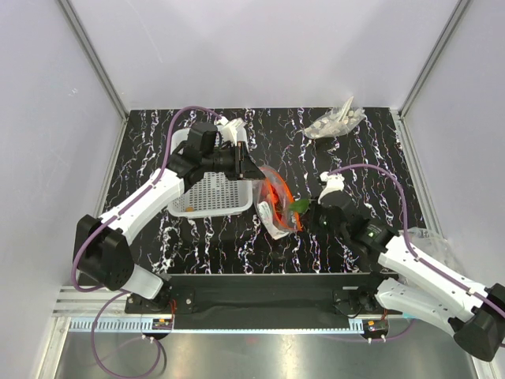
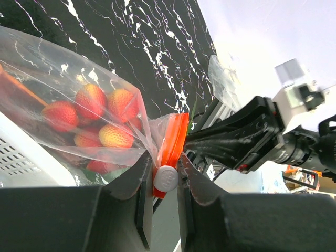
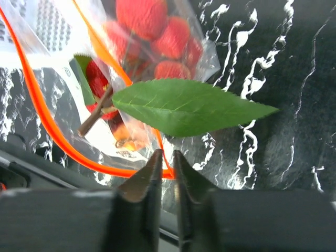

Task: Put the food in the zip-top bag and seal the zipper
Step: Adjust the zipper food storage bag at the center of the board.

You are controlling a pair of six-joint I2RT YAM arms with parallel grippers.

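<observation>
My left fingers point(image 2: 131, 197) are pressed onto the zipper point(image 2: 176, 142) at one end of the mouth, with its white slider point(image 2: 167, 179) caught between them; my right fingers point(image 3: 144, 184) stand nearly together, and the orange strip runs through the narrow gap between their tips, so I judge them to be pinching the zipper further along. The zip-top bag point(image 1: 272, 209) is stretched between my two holds, just beside the white basket point(image 1: 207, 193) on the dark marbled desk point(image 1: 284, 134); the red berries point(image 2: 100, 118) lie bunched inside it. A green leaf point(image 3: 184, 107) on a brown stem lies across the mouth, and I cannot tell whether it is fully inside. So the filling looks mostly done; what is left, as I judge it, is to get the leaf past the strip and then close the mouth, which gapes in a wide orange loop in my right wrist's view; no part of it looks sealed.
</observation>
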